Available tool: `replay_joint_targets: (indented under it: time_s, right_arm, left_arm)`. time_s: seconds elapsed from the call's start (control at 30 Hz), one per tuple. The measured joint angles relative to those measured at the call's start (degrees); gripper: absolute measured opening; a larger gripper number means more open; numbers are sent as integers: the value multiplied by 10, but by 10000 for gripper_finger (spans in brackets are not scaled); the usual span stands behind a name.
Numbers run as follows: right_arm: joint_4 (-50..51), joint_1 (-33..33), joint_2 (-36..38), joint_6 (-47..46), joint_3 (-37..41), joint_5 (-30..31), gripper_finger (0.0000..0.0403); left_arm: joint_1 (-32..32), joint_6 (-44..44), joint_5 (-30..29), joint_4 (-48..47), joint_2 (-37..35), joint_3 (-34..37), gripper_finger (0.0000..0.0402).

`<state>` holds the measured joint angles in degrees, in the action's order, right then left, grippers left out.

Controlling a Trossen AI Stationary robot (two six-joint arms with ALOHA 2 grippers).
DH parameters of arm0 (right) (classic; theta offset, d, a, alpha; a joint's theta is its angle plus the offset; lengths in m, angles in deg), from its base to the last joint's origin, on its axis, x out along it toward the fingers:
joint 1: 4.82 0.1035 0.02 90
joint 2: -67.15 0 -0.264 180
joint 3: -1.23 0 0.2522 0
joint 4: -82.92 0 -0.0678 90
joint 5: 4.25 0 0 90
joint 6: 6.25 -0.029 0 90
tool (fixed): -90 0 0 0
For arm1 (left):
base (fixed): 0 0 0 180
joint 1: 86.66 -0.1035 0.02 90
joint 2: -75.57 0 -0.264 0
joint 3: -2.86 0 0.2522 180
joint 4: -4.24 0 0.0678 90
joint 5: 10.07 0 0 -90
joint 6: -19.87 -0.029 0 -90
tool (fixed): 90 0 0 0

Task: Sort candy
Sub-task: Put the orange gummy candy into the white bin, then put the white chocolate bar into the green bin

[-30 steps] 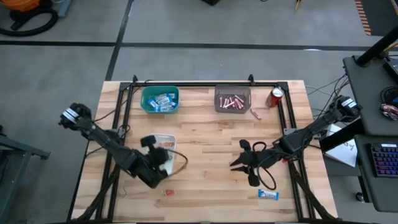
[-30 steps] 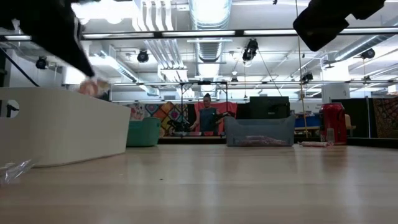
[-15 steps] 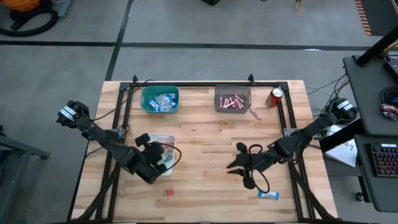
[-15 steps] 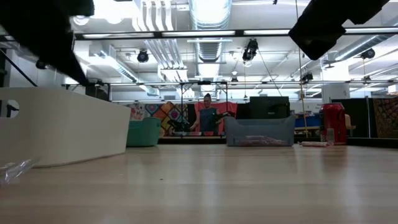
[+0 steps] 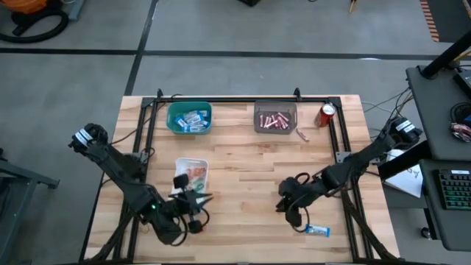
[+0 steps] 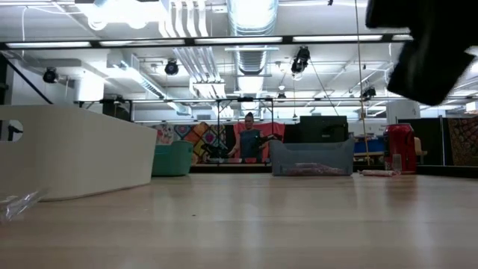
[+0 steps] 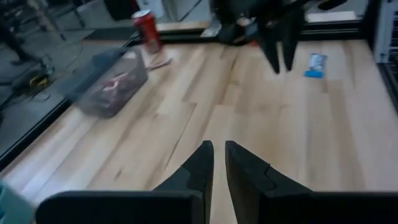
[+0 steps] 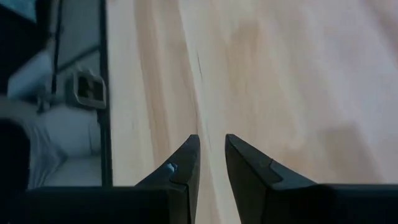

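— Where are your claws?
— My left claw (image 7: 218, 163) hovers narrow and empty near the white tray (image 5: 193, 171). My right claw (image 8: 211, 163), narrow too, hangs beside the blue bar (image 5: 316, 230) on the tabletop (image 5: 243, 154).
— Other candy?
— In the far bins.

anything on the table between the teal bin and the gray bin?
No. In the high view the stretch between the teal bin and the gray bin is bare wood; the low view shows the same gap clear.

Grey concrete floor (image 5: 243, 29) around the table, ceiling strip lights (image 6: 224, 39) (ducts overhead), person (image 6: 248, 142) standing far behind
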<state>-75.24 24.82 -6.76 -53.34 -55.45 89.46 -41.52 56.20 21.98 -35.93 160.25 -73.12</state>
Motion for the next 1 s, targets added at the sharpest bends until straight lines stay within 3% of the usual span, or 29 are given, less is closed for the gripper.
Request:
replay_joint_targets:
  time_s: [0.2, 0.5, 0.77, 0.9, 1.0]
  right_arm:
    - [25, 6, -44, -62, 0, -101, 68]
    - [45, 30, -78, -163, 0, -177, 68]
    - [171, 82, -72, -265, -15, -192, 68]
    - [274, 121, -72, -234, -56, -190, 68]
    - [359, 162, -75, -180, -92, -155, 68]
  left_arm:
    - [5, -27, 0, 3, 32, -28, 26]
    - [5, -93, 0, -4, 66, -70, 26]
    - [5, -133, 0, -14, 76, -79, 27]
    - [5, -133, 1, -26, 76, -78, 27]
    - [5, -133, 1, -34, 76, -79, 27]
